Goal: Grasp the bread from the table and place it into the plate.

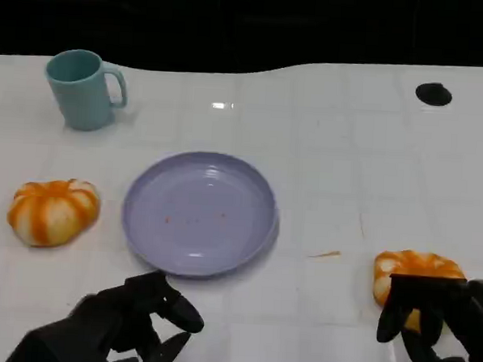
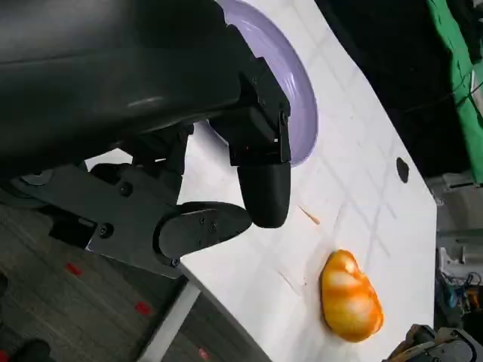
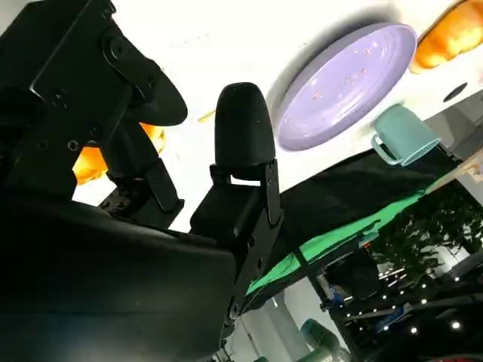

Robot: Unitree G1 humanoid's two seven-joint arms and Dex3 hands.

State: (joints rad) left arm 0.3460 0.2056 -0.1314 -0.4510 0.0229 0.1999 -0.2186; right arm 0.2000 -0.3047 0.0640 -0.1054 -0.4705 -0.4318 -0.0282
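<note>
White table (image 1: 348,154), dark room behind — right hand (image 1: 437,321) fingers nearly closed over bread (image 1: 415,267), partly hidden, grasp unclear; left hand (image 1: 124,325) curled, empty.

Surface (image 1: 340,154): white, smooth, glossy, faint grid. Plate (image 1: 199,213): lilac plastic, slight sheen. Mug (image 1: 83,88): teal, matt. Bread (image 1: 411,275): glazed orange-white crust. Right hand (image 1: 444,325): matt black plastic.

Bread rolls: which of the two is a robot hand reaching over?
The bread near the right hand, the right-side bread; its fingers overlap it. The left-side bread lies alone beside the plate.
</note>
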